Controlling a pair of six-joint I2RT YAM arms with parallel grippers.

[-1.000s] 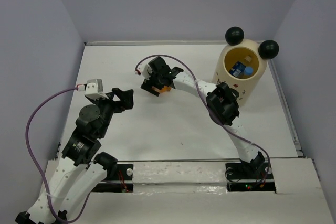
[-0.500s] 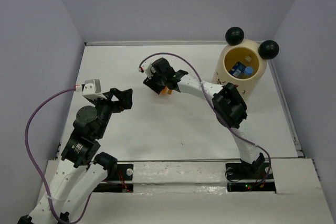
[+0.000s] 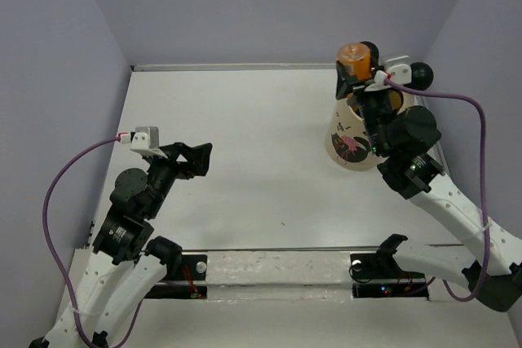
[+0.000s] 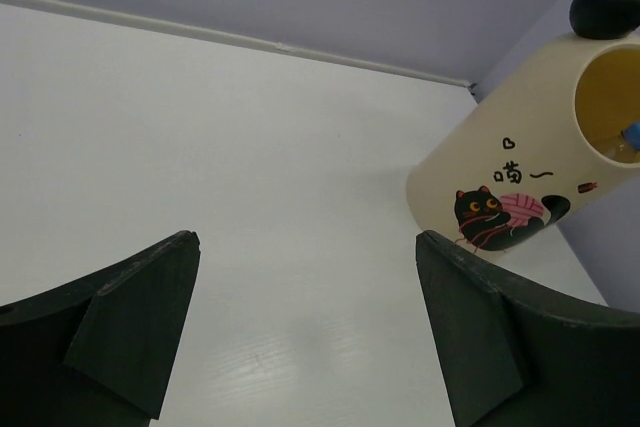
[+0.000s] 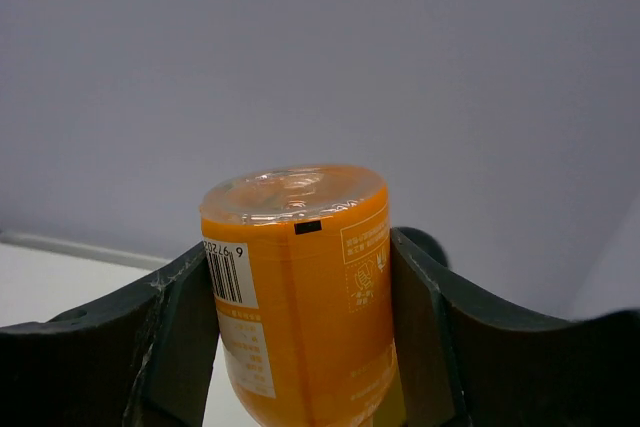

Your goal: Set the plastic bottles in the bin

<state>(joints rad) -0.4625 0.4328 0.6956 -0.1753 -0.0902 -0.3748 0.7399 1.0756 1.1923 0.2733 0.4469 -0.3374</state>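
Up at the far right of the bench (image 3: 245, 120), my right end effector (image 3: 359, 79) was clamped on an orange bottle (image 3: 353, 58), one finger pressed to each side of its body. Through the right wrist camera the bottle filled the whole gap between the fingers, its clear end pointing away from the wrist and a barcode label on its left side. Seen from overhead, it sat raised over the far left part of the rim of the bin (image 3: 349, 140), not down inside. The cream bin stood on the bench near the right wall, with one black ball ear (image 3: 421, 75) in plain sight and the other mostly hidden behind the bottle. My left end effector (image 3: 196, 156) hung over the left half of the bench, well apart from the bin, its fingers spread wide with nothing between them. Its wrist camera looked across the bare white surface to the bin's black-and-pink cat print (image 4: 505, 215).
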